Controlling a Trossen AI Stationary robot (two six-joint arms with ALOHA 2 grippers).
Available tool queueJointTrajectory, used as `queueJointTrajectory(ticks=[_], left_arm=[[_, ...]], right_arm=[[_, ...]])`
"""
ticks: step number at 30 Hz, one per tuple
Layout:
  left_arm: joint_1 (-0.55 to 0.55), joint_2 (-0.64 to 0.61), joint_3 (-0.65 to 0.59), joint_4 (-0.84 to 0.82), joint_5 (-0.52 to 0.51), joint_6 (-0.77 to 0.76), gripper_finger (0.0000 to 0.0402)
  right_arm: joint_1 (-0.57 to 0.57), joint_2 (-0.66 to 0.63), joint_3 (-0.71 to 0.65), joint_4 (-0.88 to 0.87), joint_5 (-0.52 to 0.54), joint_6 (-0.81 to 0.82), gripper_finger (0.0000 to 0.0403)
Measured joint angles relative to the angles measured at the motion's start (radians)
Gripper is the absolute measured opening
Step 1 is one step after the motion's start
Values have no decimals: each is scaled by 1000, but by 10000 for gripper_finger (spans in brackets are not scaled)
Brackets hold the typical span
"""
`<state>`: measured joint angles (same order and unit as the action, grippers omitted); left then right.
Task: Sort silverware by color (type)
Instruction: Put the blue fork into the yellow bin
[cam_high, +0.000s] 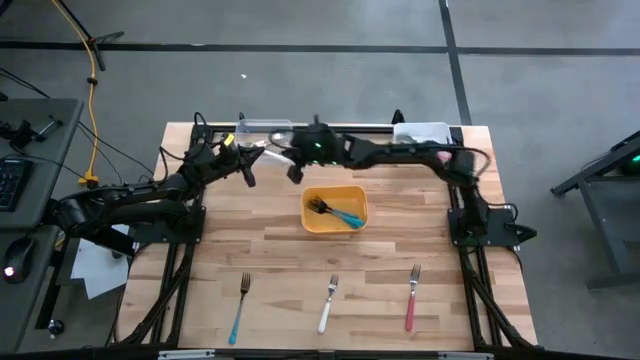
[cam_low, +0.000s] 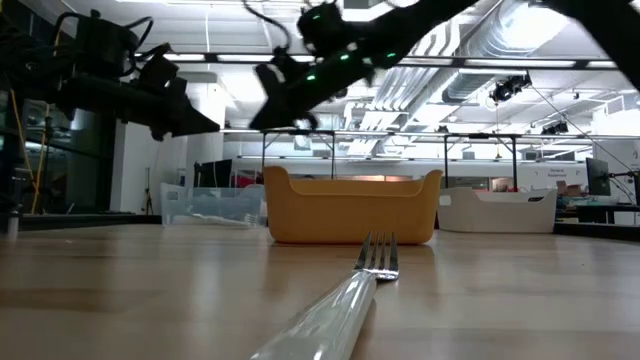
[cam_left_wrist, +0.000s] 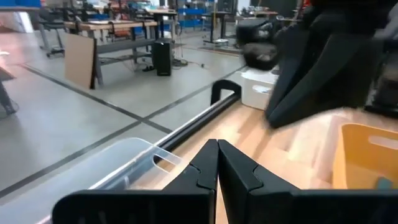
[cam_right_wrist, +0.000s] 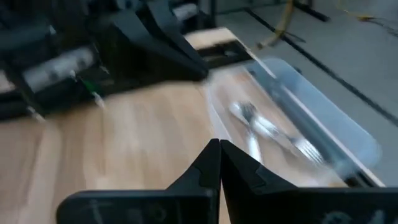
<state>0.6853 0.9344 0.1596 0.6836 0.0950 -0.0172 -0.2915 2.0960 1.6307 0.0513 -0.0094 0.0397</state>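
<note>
Grey concrete floor crossed by dark lines surrounds a pale wooden desk (cam_high: 270, 250), and the level view looks past it into a large workshop with ceiling ducts and other benches.

Near the middle of the desk stands a yellow bin (cam_high: 334, 209) holding two blue-handled forks. Along the near edge lie three forks in a row, well apart: another blue-handled fork (cam_high: 240, 308) on the left, a white-handled fork (cam_high: 328, 303) in the centre, a pink-handled fork (cam_high: 411, 297) on the right. The white one shows close up in the level view, tines toward the bin.

At the far edge sits a clear plastic bin (cam_high: 265, 130) toward the left and a white bin (cam_high: 422, 132) toward the right. The right wrist view shows silver forks (cam_right_wrist: 267, 134) lying in the clear bin, blurred.

The left hand (cam_high: 250, 180) hangs above the desk just in front of the clear bin, clenched, with nothing between its fingers (cam_left_wrist: 199, 168). The right hand (cam_high: 294, 172) reaches across from the right side to a spot beside it, between the clear bin and the yellow bin, also clenched and holding nothing, fingers (cam_right_wrist: 208, 165) pressed together.
</note>
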Motion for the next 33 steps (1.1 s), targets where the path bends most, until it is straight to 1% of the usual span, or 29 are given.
queueJointTrajectory(ticks=[5,8,12,15,17,20,22,24,26,28,30,33], left_arm=[[-5,1,0,-9,75,-17,0],[-22,1,0,-8,94,-22,0],[-59,1,0,-7,106,-6,0],[-98,1,11,-31,114,-8,0],[-130,1,36,-85,115,-10,0],[-190,1,70,-170,105,-16,0],[-238,1,81,-181,82,-21,0],[-288,1,93,-188,44,-24,0],[-337,1,108,-223,9,-30,0],[-389,1,136,-297,-32,-46,0],[-447,1,175,-403,-88,-72,1],[-546,1,243,-587,-171,-121,1]], right_arm=[[76,-218,-258,16,157,41,0],[141,-359,-369,-14,224,87,0],[224,-499,-490,-105,305,145,0],[281,-610,-582,-98,351,150,0],[306,-664,-686,-22,347,103,0],[313,-736,-876,231,305,58,0],[306,-771,-984,387,283,49,0],[298,-788,-1072,478,279,39,0],[294,-805,-1131,557,282,33,0],[292,-816,-1170,628,291,32,0],[300,-814,-1197,673,295,31,0],[323,-814,-1207,689,296,7,0]])
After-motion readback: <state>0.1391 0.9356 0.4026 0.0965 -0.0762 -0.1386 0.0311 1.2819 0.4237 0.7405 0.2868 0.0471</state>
